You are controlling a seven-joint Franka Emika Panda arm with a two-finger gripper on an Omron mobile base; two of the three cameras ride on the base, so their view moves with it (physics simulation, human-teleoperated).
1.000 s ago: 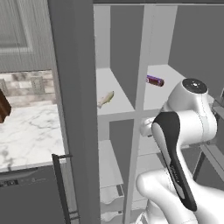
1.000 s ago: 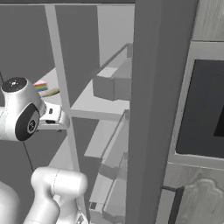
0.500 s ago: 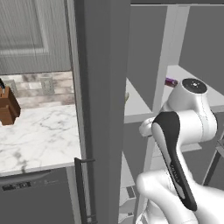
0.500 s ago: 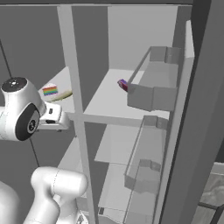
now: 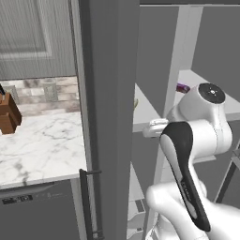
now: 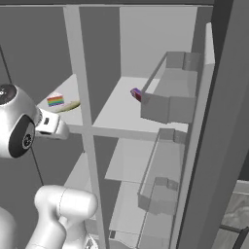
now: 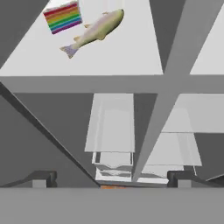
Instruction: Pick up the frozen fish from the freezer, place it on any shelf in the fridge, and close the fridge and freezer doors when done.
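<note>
The frozen fish (image 7: 94,31) lies on a pale freezer (image 6: 44,58) shelf, beside a rainbow-striped cake slice (image 7: 63,16); the right base view shows the fish (image 6: 69,105) too. My gripper (image 7: 111,179) is open and holds nothing; it sits in front of and below that shelf's edge, well short of the fish. In the fridge (image 6: 146,44), the uppermost shelf (image 6: 119,114) carries a small purple can (image 6: 136,94). Both doors stand open: the freezer door (image 5: 110,117) and the fridge door (image 6: 228,136).
Grey door bins (image 6: 170,99) hang on the inside of the fridge door. A marble counter (image 5: 40,145) with a brown object (image 5: 7,115) lies left of the freezer door. Lower shelves and drawers (image 7: 113,157) sit below the fish's shelf. A grey divider (image 6: 85,126) separates the two columns.
Both base views have shifted, so the base has moved: the freezer door now looms larger in the left view. The gripper has stayed open.
</note>
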